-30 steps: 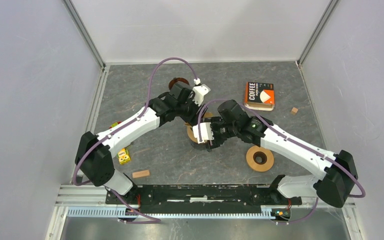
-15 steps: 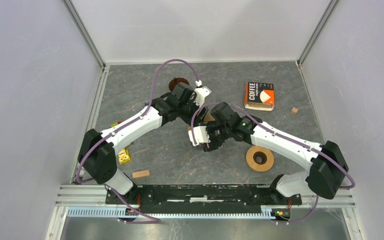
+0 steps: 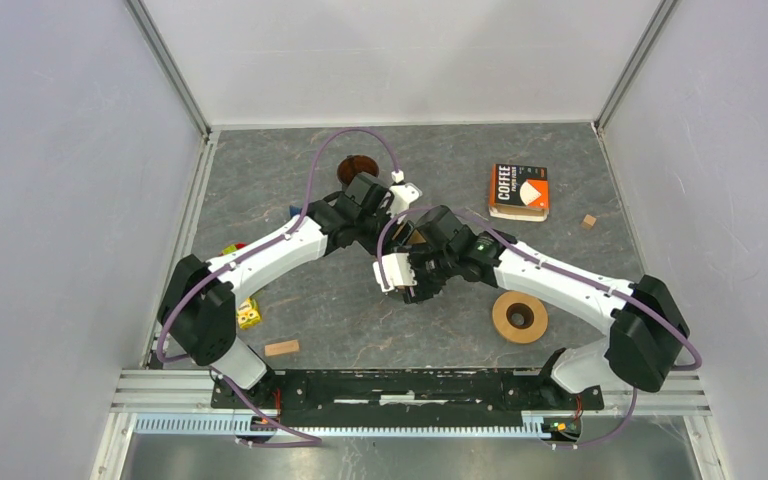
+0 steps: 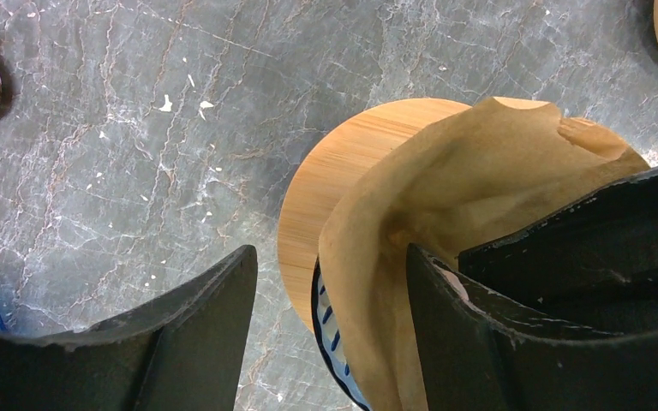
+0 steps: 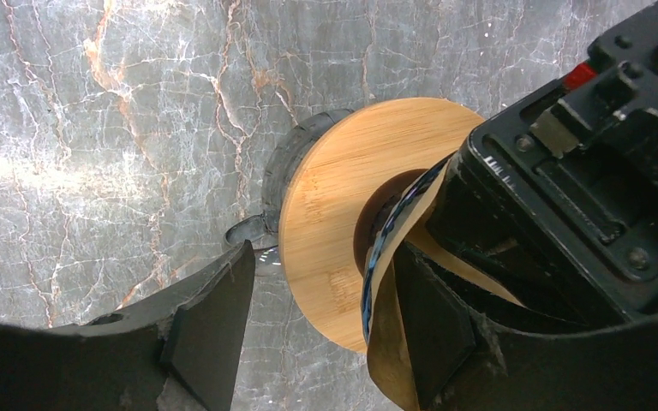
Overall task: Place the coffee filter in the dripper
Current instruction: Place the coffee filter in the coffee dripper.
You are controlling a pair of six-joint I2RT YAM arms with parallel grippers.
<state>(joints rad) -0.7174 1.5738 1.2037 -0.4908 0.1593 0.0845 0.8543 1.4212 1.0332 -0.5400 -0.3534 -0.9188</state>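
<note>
The dripper (image 4: 327, 330) stands at mid-table, where the two arms meet, with a wooden disc (image 4: 334, 193) around it. Only a short arc of its blue-striped rim shows. The filter (image 4: 471, 197) — tan paper, creased and folded in on itself — sits over the dripper's mouth and rises above the rim, covering much of the disc in the left wrist view. How deep it goes into the cone cannot be told, because both grippers hide the inside.

The left gripper (image 4: 330, 257) hangs over it with its jaws spread. The filter's edge lies against the inner face of one finger (image 4: 445, 342). The other finger is well apart from the paper, over bare table (image 4: 137, 128), so nothing is pinched.

The right gripper (image 5: 321, 253) has its jaws spread as well, straddling the disc's edge and the rim from the other side. One finger (image 5: 433, 325) is up against the filter and the striped rim; the other stands off to the side of the disc. Beneath the disc a grey round body (image 5: 284, 167) shows — what it is cannot be told.

At the far right lies a box (image 3: 519, 192) marked COFFEE, flat, its contents hidden. A wooden ring (image 3: 519, 316) lies near the right arm, apart from the dripper.
</note>
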